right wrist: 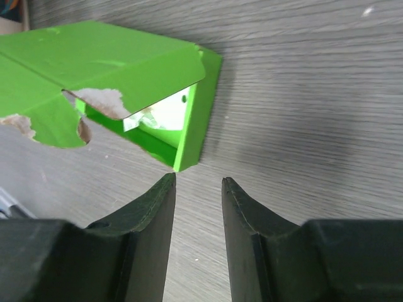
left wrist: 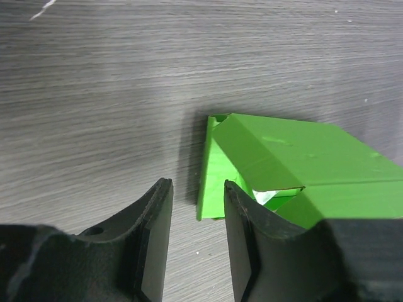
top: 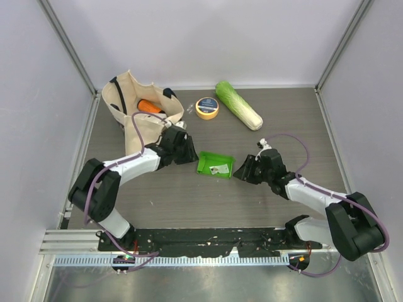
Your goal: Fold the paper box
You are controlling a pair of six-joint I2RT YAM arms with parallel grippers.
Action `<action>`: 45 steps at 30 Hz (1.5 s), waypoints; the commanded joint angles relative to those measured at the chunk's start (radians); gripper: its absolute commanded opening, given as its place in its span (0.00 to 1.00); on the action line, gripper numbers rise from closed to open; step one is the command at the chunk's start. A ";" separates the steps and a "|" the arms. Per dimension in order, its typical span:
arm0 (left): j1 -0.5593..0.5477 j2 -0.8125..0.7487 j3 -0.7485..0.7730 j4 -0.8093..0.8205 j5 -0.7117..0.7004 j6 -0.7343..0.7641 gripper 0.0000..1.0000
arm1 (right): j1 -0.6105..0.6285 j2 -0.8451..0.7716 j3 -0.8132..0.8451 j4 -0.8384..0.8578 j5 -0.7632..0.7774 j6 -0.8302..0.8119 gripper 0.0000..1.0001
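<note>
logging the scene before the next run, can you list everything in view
paper box: one, bright green, partly folded, middle of the table between the two hands
tape roll: one, yellow with a dark centre label, lying flat at the far side
cabbage: one, pale green and white, lying right of the tape roll
cloth bag: one, cream with dark straps, far left corner
orange object: one, orange, inside the cloth bag; what it is cannot be told
table: one, dark wood grain, under everything
left hand: one, black, open, at the box's left end, nothing between its fingers
right hand: one, black, open, at the box's right end, nothing between its fingers
</note>
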 commanded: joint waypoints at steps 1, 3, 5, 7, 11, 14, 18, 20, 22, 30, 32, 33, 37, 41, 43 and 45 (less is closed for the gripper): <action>-0.001 0.037 -0.015 0.069 0.121 -0.007 0.42 | 0.008 0.016 -0.035 0.263 -0.125 0.077 0.41; -0.001 0.040 -0.015 0.075 0.136 -0.009 0.44 | 0.016 0.028 -0.054 0.311 -0.111 0.083 0.41; -0.004 0.032 -0.015 0.058 0.130 -0.009 0.43 | 0.031 0.048 -0.045 0.310 -0.085 0.080 0.42; -0.013 0.011 -0.024 0.044 0.078 0.004 0.41 | 0.036 0.061 -0.026 0.282 -0.018 0.067 0.42; -0.055 -0.110 -0.083 0.012 -0.035 0.008 0.39 | 0.059 0.090 0.029 0.212 0.074 0.051 0.38; -0.078 -0.141 -0.124 0.009 -0.079 -0.009 0.54 | 0.106 0.116 0.061 0.184 0.140 0.037 0.36; -0.084 -0.089 -0.113 0.004 -0.102 -0.030 0.49 | 0.145 0.137 0.075 0.164 0.253 0.042 0.32; -0.085 -0.071 -0.100 0.020 -0.123 -0.033 0.46 | 0.160 0.148 0.080 0.150 0.306 0.036 0.30; -0.084 -0.040 -0.087 0.050 -0.116 -0.035 0.47 | 0.163 0.159 0.076 0.152 0.320 0.030 0.29; -0.081 0.024 -0.052 0.122 -0.036 -0.081 0.56 | 0.171 0.173 0.083 0.155 0.337 -0.004 0.25; -0.081 0.014 -0.058 0.132 -0.037 -0.082 0.57 | 0.171 0.176 0.087 0.156 0.330 -0.006 0.26; -0.081 0.011 -0.061 0.129 -0.034 -0.082 0.58 | 0.171 0.176 0.087 0.156 0.332 -0.006 0.27; -0.079 -0.009 -0.080 0.138 -0.039 -0.085 0.63 | 0.172 0.196 0.098 0.156 0.337 -0.010 0.29; -0.052 -0.006 -0.080 0.139 -0.028 -0.084 0.64 | 0.171 0.206 0.110 0.152 0.355 -0.019 0.28; -0.029 0.007 -0.081 0.161 0.013 -0.085 0.54 | 0.172 0.212 0.121 0.146 0.357 -0.029 0.26; -0.019 0.032 -0.078 0.202 0.026 -0.087 0.52 | 0.172 0.217 0.122 0.146 0.358 -0.029 0.25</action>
